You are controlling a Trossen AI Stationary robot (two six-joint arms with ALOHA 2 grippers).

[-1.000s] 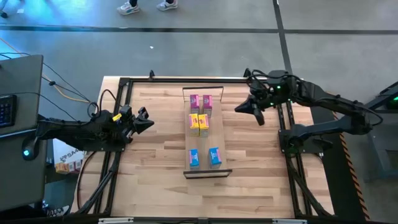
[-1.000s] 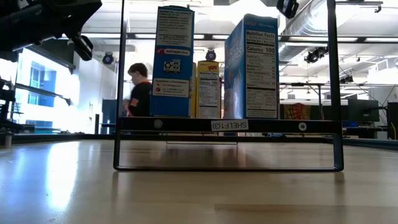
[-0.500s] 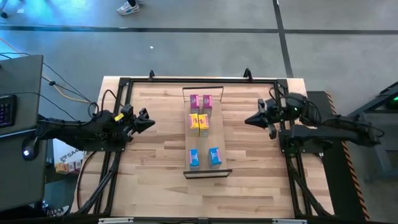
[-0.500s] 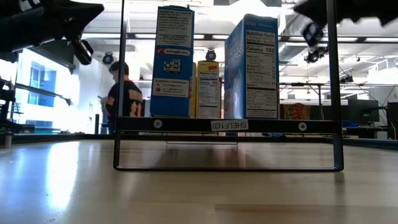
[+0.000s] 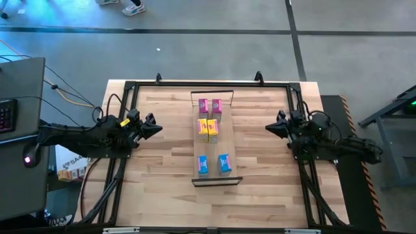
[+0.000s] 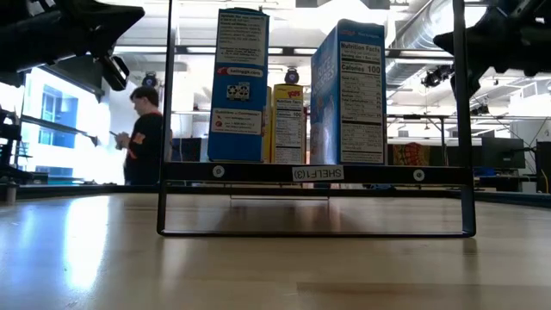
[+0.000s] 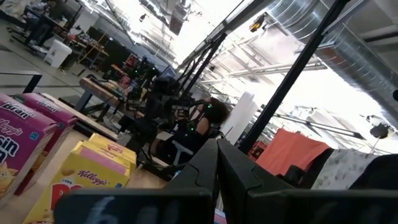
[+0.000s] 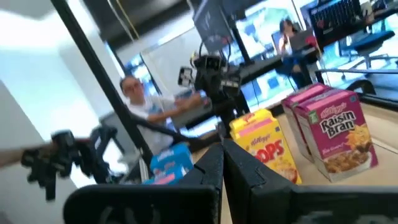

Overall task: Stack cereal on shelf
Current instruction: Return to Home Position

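Note:
The shelf [image 5: 213,177], a narrow pale plank with black end frames [image 6: 314,173], lies along the table's middle. Six cereal boxes stand upright on it in pairs: pink [image 5: 209,106] at the far end, yellow [image 5: 208,127] in the middle, light blue [image 5: 213,163] at the near end. My left gripper [image 5: 158,127] hovers shut by the table's left edge, pointing at the shelf, with nothing in it. My right gripper [image 5: 268,129] hovers shut by the right edge, also pointing at the shelf and holding nothing. Its wrist view shows the pink [image 8: 333,134], yellow [image 8: 267,146] and blue [image 8: 168,163] boxes ahead.
Black frame rails [image 5: 123,130] run along the table's left, far and right sides. Bare tabletop [image 5: 169,169] lies on both sides of the shelf. A desk with a keyboard [image 5: 6,114] stands off the left edge. A person [image 6: 145,138] stands in the room behind.
My right gripper has drawn back from above the table's far right part, going down and toward the right edge, and has tipped from slanting downward to about level. It stayed shut. The person in the room behind has walked leftward in the low view.

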